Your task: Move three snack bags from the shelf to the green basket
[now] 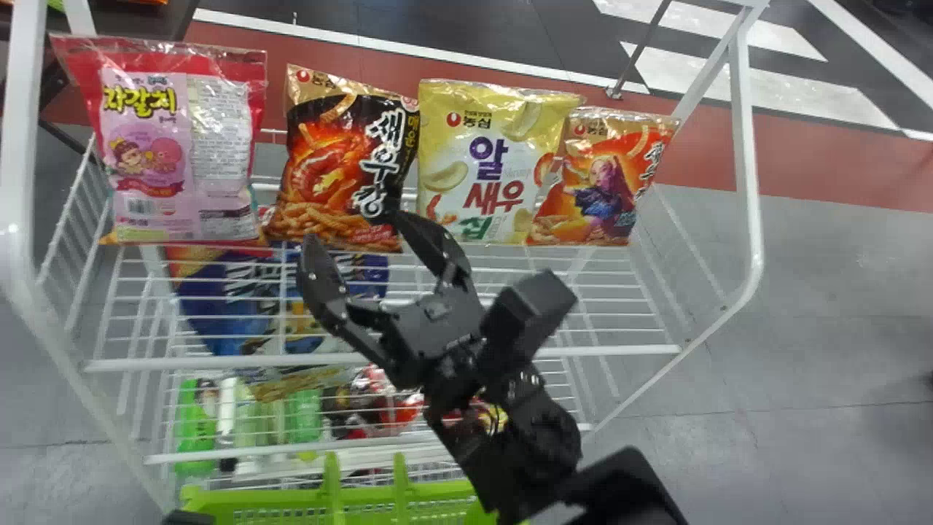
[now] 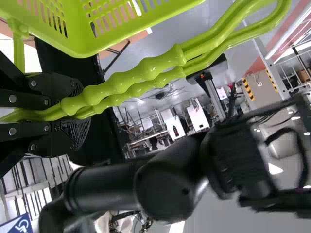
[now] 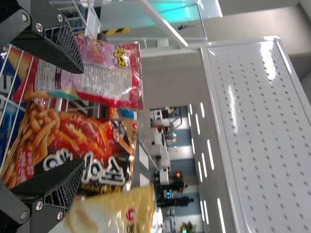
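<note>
- The head view shows the right end effector (image 1: 353, 230) spread wide open with nothing in its grip, its two tips near the lower part of the black and orange snack bag (image 1: 339, 160)
- That bag stands upright on the white wire shelf (image 1: 619, 351), in a row with the pink and red bag (image 1: 157, 146) to its left, then the yellow bag (image 1: 481, 138) and the orange bag (image 1: 605, 175) to its right; the yellow one overlaps the edge of the orange one
- The right wrist view looks from closer in: the fingers of the right end effector (image 3: 80, 116) stand well apart, one at the pink and red bag, the other at the black and orange one; whether either touches a bag, I cannot tell
- It also takes in a white perforated panel (image 3: 262, 126), which the head view leaves out
- The head view, for its part, gives the lower levels: a blue bag (image 1: 219, 313) and a green bottle (image 1: 197, 423) behind the wires, and below them the rim of the green basket (image 1: 255, 499)
- At the bottom edge there, a dark bit of the left end effector (image 1: 188, 518) pokes in beside the basket
- The left wrist view tells what that bit cannot: the left end effector (image 2: 82, 110) is closed around the basket's green handles (image 2: 141, 73)
</note>
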You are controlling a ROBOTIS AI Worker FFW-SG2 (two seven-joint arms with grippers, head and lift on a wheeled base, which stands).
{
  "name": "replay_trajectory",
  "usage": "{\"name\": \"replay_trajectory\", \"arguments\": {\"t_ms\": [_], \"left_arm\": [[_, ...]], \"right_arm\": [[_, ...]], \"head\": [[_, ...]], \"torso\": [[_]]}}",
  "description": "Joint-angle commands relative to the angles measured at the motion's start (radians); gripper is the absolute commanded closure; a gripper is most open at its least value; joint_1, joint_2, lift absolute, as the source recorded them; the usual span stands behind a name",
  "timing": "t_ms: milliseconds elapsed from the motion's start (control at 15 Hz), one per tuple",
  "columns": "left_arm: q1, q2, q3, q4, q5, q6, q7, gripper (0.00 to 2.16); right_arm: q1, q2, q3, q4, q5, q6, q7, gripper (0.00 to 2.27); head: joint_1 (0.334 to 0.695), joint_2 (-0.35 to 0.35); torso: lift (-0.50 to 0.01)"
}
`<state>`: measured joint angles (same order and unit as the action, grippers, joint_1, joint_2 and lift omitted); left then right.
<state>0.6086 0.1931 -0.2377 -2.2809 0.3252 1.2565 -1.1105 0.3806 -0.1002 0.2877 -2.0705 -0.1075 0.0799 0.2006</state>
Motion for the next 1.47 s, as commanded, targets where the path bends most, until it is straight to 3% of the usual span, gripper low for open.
{"name": "replay_trajectory", "arguments": {"t_ms": [0,200,400,867,1000,1067,1133,1267,1400], "left_arm": [[-0.001,-0.001,0.000,0.001,0.000,0.004,0.001,1.67],[-0.020,-0.001,-0.014,0.009,0.000,0.010,0.003,1.67],[-0.026,0.000,-0.014,0.011,0.003,0.010,0.003,1.67],[-0.040,0.002,-0.026,0.026,0.008,0.001,0.000,1.67],[-0.043,0.002,-0.028,0.026,0.005,-0.002,0.001,1.67],[-0.044,0.002,-0.031,0.026,0.005,-0.002,0.001,1.67],[-0.044,0.002,-0.031,0.024,0.005,-0.002,0.001,1.67],[-0.046,0.002,-0.031,0.026,0.005,-0.002,0.001,1.67],[-0.044,0.002,-0.031,0.024,0.005,-0.002,0.001,1.67]], "right_arm": [[-0.147,0.008,0.047,0.152,-0.057,-0.004,0.013,0.18],[-0.301,0.034,0.077,0.303,-0.101,-0.007,0.013,0.18],[-0.414,0.071,0.097,0.431,-0.106,-0.013,0.013,0.18],[-0.588,0.101,0.188,0.590,-0.066,0.094,-0.009,0.22],[-0.597,0.101,0.199,0.589,-0.038,0.177,-0.006,0.86],[-0.594,0.101,0.195,0.586,-0.035,0.208,-0.003,1.52],[-0.594,0.101,0.192,0.579,-0.035,0.235,0.000,1.81],[-0.594,0.100,0.183,0.573,-0.034,0.242,0.013,2.18],[-0.566,0.094,0.182,0.537,-0.024,0.235,0.014,2.24]], "head": [[0.695,-0.197],[0.695,-0.109],[0.695,-0.070],[0.695,0.015],[0.695,0.047],[0.695,0.051],[0.695,0.055],[0.695,0.055],[0.695,0.051]], "torso": [[-0.047],[-0.047],[-0.047],[-0.047],[-0.047],[-0.047],[-0.047],[-0.047],[-0.047]]}}
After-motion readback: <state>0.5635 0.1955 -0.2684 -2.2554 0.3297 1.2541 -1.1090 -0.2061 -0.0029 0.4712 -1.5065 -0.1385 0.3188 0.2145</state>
